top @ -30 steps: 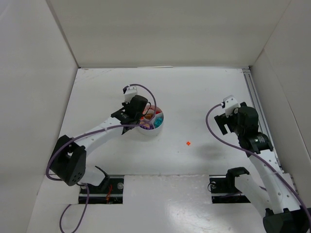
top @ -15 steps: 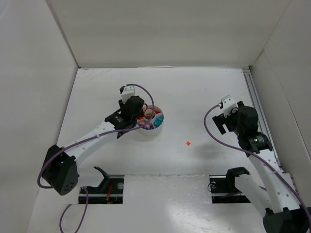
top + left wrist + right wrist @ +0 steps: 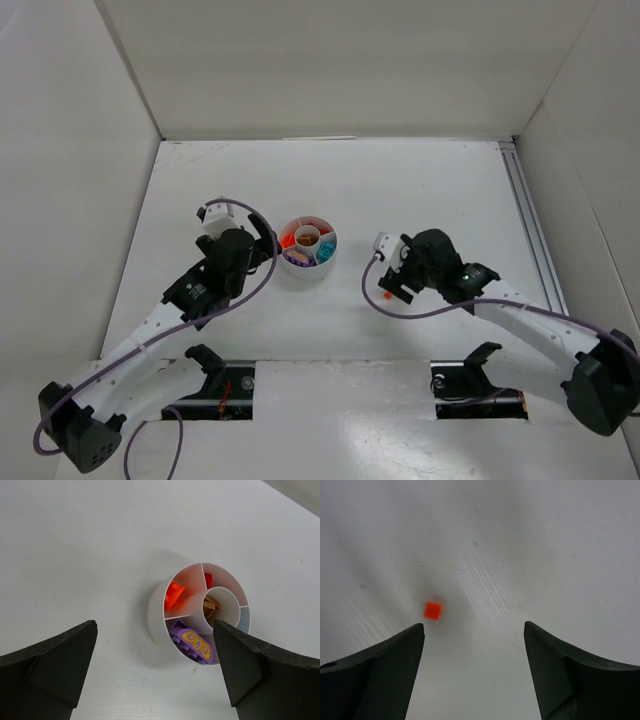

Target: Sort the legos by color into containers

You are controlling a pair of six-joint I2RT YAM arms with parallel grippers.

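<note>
The round white dish [image 3: 308, 267] holds sorted legos: orange pieces [image 3: 172, 594], a red one [image 3: 208, 580], brown ones [image 3: 211, 607] in the central cup, and a purple brick [image 3: 195, 645] with yellow ovals. A teal piece [image 3: 326, 246] shows from above. My left gripper [image 3: 154, 625] is open and empty, just left of the dish [image 3: 156, 611]. One small orange lego [image 3: 433, 611] lies alone on the table. My right gripper [image 3: 474, 626] hovers open over it, the brick just ahead of the left finger [image 3: 395, 665]. From above, that gripper [image 3: 392, 286] partly covers the brick [image 3: 383, 296].
White walls enclose the table on the left, back and right. A metal rail [image 3: 530, 220] runs along the right side. Both arm bases and dark mounting slots [image 3: 215, 385] sit at the near edge.
My left gripper opened and drew back left from over the dish. My right arm swung left and down to the lone orange lego, its jaws narrowing slightly.
</note>
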